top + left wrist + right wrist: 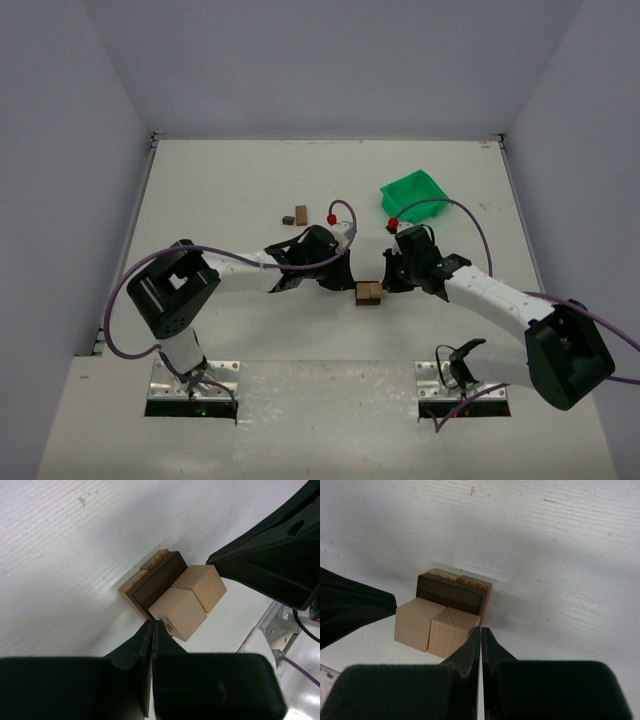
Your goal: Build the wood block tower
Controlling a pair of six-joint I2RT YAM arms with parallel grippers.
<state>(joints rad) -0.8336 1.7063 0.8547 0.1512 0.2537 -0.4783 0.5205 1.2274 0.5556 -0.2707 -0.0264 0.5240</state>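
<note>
A white table (250, 180) boxed in by pale grey walls (330, 60) holds everything. The wood block tower (368, 293) sits between the two grippers, right at their fingertips and close in front of both wrists.

As built so far it is low: light tan pieces (134, 582) at the base, a dark brown slab (157, 582) lying across them, and two light cubes side by side on top, one (177, 611) nearest the left gripper (154, 626) and the other (200, 586) just beyond it. The left gripper's fingers are pressed together into a single point that touches the near cube's lower corner. The right gripper (480, 631) comes in from the opposite side, its fingers likewise pressed flat together, the tip against the cube on its own side. Neither holds anything.

This looks like a squaring-up step – both closed tips used as pushers to seat the cube pair flush on the slab. Two loose blocks, a dark brown block (288, 219) and a tan block (301, 214), lie well beyond the left gripper on the far side of its wrist, and a green bin (415, 193) stands beyond the right gripper. Next, probably, one gripper must back off without dragging a cube, spread its fingers, and fetch a loose block – a gentle retreat matters, since the cubes rest unsecured.
</note>
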